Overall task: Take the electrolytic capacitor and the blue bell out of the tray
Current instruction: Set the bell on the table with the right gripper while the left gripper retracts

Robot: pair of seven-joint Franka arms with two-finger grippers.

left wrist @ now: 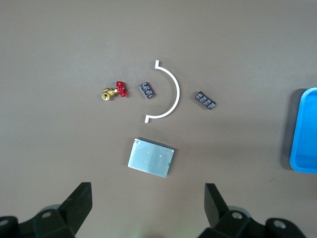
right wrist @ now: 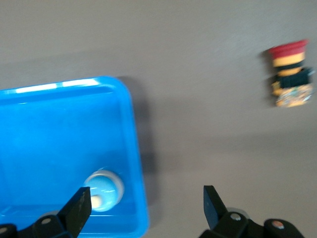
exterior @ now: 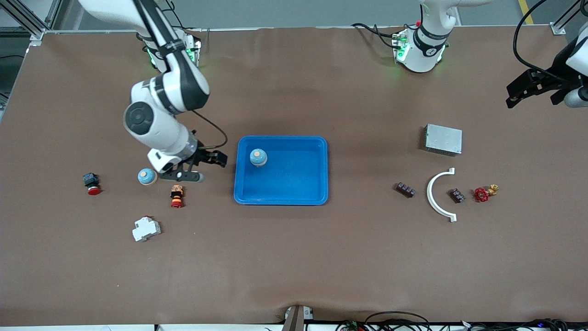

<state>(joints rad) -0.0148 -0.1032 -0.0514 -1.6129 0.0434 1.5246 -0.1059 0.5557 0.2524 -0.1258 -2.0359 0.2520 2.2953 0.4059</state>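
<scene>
The right hand (exterior: 209, 163), wide open and empty beside the tray (exterior: 281, 198), is best centred over the blue bell (exterior: 258, 157) before closing; the left hand (exterior: 528, 89), open and empty, waits.

Robotics lab: brown-covered table (exterior: 294, 257), aluminium frame posts (exterior: 27, 18), loose cables (exterior: 395, 318), scattered industrial parts

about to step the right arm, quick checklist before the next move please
1. Right pincer open: ok.
2. Bell to be removed from the tray: not ok, it sits in the corner toward the right arm's end.
3. Second bell on the table by the right pincer: ok.
4. Electrolytic capacitor in tray: not ok, none seen there.
5. Left pincer open, waiting over the left arm's end: ok.
</scene>
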